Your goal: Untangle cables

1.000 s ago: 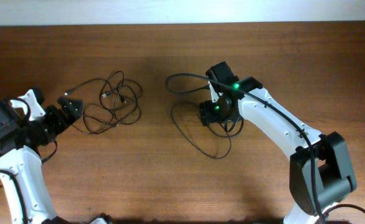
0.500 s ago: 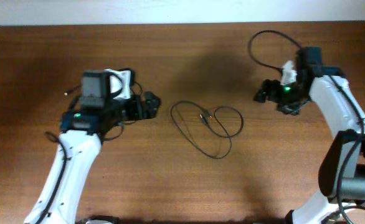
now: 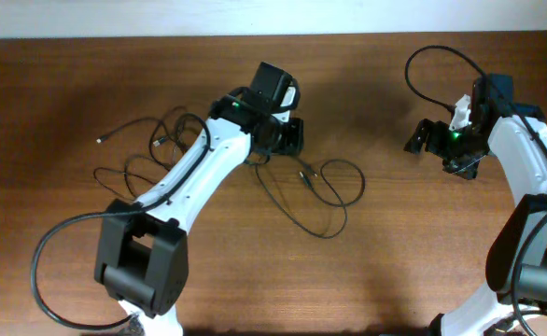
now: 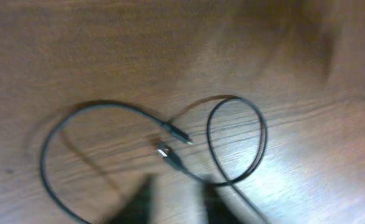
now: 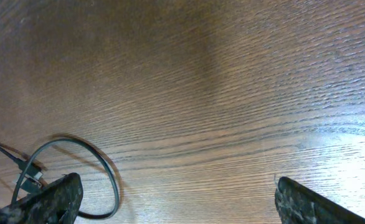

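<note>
Though work remains, done: one cable (image 4: 169, 154) lies alone, right of the tangle (image 3: 166, 149).
Remaining: tangle knotted.
Left jaws: cannot tell.
Right jaws: released, empty.

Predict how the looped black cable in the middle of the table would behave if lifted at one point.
The cable is thin and lies in loose curves, so it would probably droop and lose its loop. Being so thin, it is likely light. Its small plug ends may well dangle and swing.
</note>
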Controlling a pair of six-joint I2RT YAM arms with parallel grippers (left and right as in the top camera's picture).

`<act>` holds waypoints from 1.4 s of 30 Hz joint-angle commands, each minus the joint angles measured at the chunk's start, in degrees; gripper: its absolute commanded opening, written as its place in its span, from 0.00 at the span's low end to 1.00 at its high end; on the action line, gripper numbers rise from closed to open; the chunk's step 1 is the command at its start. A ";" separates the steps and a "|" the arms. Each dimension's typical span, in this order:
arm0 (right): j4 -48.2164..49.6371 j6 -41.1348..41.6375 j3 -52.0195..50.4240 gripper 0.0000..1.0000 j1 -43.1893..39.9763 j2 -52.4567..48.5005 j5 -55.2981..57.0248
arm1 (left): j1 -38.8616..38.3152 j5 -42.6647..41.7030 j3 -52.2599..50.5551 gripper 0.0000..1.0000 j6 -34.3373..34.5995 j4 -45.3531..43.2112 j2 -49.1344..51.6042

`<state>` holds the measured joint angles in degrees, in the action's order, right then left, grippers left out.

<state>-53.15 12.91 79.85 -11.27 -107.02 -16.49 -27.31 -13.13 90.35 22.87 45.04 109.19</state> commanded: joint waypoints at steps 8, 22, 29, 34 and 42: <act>0.02 -0.48 -0.13 0.98 -0.02 -0.28 0.70 | -13.07 12.50 0.81 0.34 25.49 -7.74 6.34; 0.02 -0.48 -0.13 0.98 -0.02 -0.28 0.70 | -14.56 25.00 0.79 0.27 19.69 1.03 9.01; 0.00 -0.48 -0.13 0.98 -0.02 -0.28 0.70 | -14.56 31.15 0.79 0.42 29.40 -4.83 9.73; 0.00 -0.50 -0.13 0.98 -0.02 -0.28 0.72 | -12.98 30.08 0.79 0.32 32.57 -10.29 14.58; 0.00 -0.48 -0.13 0.98 -0.02 -0.28 0.70 | -12.26 22.67 0.79 0.29 37.97 -10.23 18.49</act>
<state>-53.15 12.86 79.83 -11.27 -107.02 -16.32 -39.46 12.23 90.67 57.74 34.92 124.49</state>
